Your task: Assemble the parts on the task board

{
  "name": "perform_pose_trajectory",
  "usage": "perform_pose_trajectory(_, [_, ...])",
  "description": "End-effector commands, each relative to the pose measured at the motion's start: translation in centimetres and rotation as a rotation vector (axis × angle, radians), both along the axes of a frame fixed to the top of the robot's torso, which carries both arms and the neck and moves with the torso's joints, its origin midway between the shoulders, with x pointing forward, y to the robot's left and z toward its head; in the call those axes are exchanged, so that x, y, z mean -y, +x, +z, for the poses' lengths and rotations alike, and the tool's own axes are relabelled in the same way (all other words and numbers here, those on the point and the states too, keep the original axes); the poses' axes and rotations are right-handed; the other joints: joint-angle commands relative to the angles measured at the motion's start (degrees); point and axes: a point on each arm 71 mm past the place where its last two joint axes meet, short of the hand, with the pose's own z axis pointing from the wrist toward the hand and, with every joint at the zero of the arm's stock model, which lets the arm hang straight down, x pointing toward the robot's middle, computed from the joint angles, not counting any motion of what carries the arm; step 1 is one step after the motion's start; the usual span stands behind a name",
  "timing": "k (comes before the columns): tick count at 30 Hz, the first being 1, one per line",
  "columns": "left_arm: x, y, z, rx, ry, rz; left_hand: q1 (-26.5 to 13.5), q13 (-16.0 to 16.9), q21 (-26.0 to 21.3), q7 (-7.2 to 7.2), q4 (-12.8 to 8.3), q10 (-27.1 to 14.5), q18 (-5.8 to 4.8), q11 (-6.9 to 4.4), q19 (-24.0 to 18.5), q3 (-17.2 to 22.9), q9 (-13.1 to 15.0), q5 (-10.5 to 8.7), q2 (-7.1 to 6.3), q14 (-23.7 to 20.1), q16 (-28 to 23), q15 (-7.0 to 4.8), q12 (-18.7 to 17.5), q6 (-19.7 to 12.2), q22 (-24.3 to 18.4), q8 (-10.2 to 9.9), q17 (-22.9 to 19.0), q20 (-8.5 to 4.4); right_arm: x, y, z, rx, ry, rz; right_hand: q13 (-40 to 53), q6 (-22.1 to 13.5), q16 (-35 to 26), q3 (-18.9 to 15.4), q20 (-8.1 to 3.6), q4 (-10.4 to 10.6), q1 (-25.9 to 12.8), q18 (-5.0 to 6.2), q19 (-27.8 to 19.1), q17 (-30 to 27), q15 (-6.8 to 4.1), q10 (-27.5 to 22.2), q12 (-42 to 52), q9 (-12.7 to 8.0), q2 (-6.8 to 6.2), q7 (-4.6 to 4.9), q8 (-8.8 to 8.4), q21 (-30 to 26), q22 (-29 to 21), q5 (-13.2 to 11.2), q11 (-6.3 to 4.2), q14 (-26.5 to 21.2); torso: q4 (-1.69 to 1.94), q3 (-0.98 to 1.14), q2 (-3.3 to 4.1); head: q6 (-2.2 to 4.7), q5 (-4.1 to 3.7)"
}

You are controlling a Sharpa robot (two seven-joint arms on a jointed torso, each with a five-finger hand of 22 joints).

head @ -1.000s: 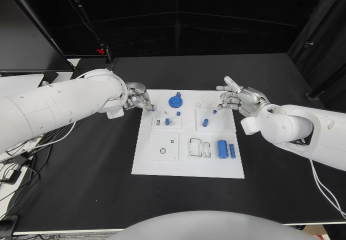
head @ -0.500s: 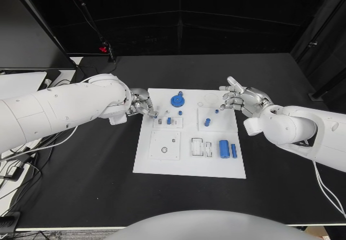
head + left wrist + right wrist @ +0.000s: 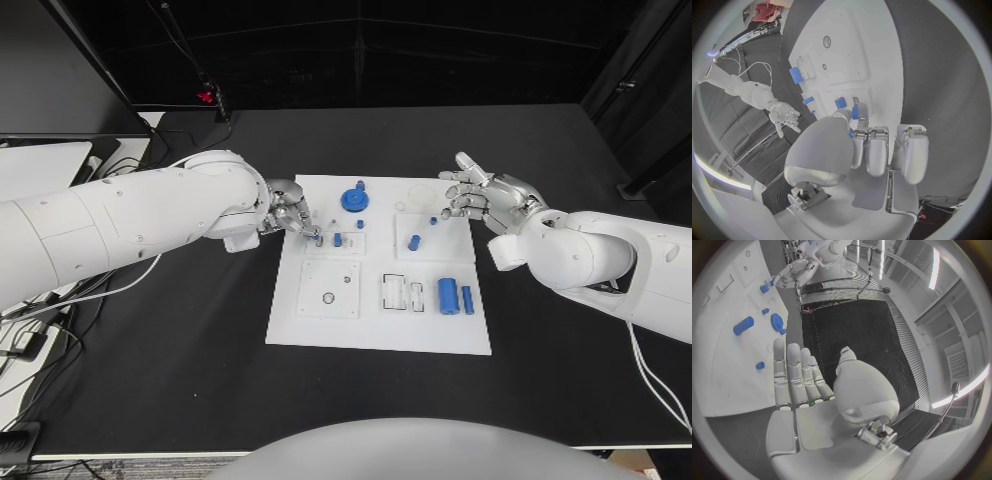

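Both hands poised over task board (image 3: pixel 378 335)

No writing, label, brand, number or sign can be read anywhere in these views. The white task board (image 3: pixel 378 330) carries only plain outlines and blue parts, with no lettering that can be made out, and the white arms and silver hands bear no legible marks either.
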Motion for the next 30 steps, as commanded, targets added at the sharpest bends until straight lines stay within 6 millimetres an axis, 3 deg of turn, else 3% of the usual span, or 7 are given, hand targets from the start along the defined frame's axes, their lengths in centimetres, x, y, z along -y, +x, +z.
perform_pose_trajectory(1, [0.15,-0.18,-0.14,-0.019,0.016,0.003,2.3,15.0,0.2,-0.74,-2.8,6.3,-0.37,-0.17,6.1,3.2,0.1,0.39,2.27,6.1,0.0,-0.17,-0.1,0.7,15.1,0.2,15.1,0.35,-0.13,-0.05,0.22,0.015,0.011,0.010,0.0,-0.3,0.3,-0.3,0.18,0.0,-0.1,0.54,-0.2,-0.1,0.06,-0.3,0.2,-0.1,0.65,1.53,0.15,-0.3,-0.1,0.3,-0.08,-0.4,0.00,0.00,0.00,-0.03,-0.07])
perform_pose_trajectory(18, [0.47,-0.34,-0.51,-0.010,0.041,-0.002,2.3,15.0,0.2,-0.71,-2.8,6.3,-0.37,-0.15,6.1,3.6,0.1,0.46,2.23,6.1,0.0,-0.15,-0.1,0.5,15.1,0.2,15.1,0.35,-0.07,-0.13,0.26,0.015,0.012,0.011,-0.1,-0.4,0.3,-0.3,0.19,0.0,-0.2,0.54,-0.2,-0.1,0.07,-0.3,0.2,-0.1,0.68,1.53,0.21,-0.3,-0.1,0.4,-0.06,-0.5,0.09,-0.01,0.00,-0.36,-0.18])
perform_pose_trajectory(30, [0.20,-0.23,-0.53,-0.006,0.044,0.007,2.2,15.0,0.2,-0.69,-2.8,6.3,-0.37,-0.13,6.1,3.7,0.1,0.47,2.21,6.1,0.0,-0.14,-0.1,0.5,15.1,0.2,15.1,0.36,-0.10,-0.13,0.25,0.015,0.013,0.013,-0.1,-0.4,0.3,-0.3,0.19,0.0,-0.2,0.54,-0.2,-0.1,0.07,-0.3,0.2,-0.1,0.68,1.53,0.21,-0.3,-0.1,0.4,-0.06,-0.5,-0.05,-0.06,0.02,-0.63,-0.28])
